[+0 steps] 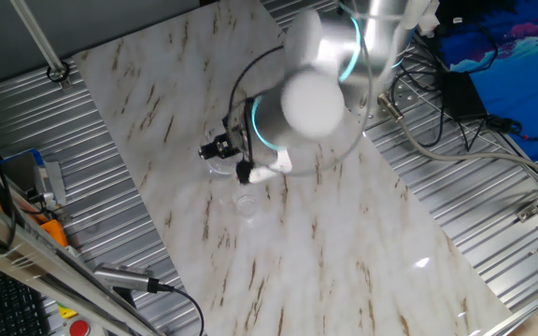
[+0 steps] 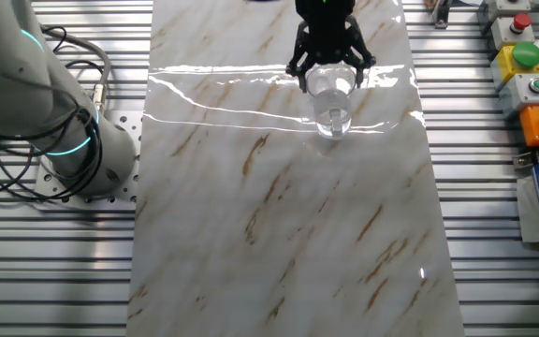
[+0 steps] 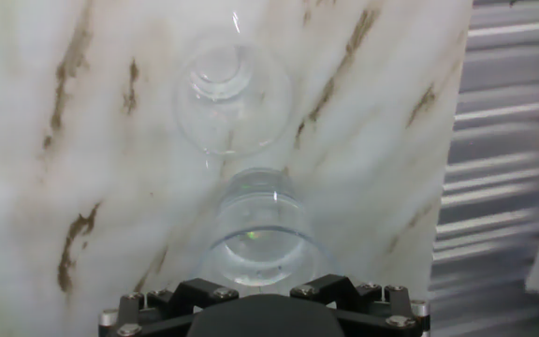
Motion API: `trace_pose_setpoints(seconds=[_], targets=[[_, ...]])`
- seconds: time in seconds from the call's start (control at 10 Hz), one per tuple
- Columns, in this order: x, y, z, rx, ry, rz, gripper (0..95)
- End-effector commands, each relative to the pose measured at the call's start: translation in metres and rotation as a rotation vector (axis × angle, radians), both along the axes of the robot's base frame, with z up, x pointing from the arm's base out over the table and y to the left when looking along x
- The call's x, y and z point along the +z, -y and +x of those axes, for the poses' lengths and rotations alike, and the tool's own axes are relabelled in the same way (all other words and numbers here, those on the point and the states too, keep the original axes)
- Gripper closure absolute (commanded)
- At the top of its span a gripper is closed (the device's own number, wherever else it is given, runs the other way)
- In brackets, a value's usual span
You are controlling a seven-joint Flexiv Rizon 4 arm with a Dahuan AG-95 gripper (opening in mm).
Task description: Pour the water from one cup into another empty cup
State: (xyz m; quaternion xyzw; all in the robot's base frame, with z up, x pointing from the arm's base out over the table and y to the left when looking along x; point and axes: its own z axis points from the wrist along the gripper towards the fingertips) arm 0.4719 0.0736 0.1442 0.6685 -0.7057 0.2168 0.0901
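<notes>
Gripper open above one larger tumbler, one smaller cup just beyond, two cups total

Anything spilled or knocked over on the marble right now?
Nothing stands out. The larger tumbler sits below the open pincer fingers, the smaller cup stands just beyond it, and no puddle shows on the marble top.
</notes>
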Motion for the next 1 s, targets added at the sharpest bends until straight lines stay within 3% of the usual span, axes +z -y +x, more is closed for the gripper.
trace_pose_setpoints(seconds=[0.1, 0.5, 1.0], targets=[[-0.002, 0.005, 0.001, 0.040, -0.028, 0.086, 95.0], [0.001, 0.020, 0.006, 0.074, -0.059, 0.147, 95.0], [0.001, 0.037, 0.012, 0.104, -0.075, 0.186, 95.0]])
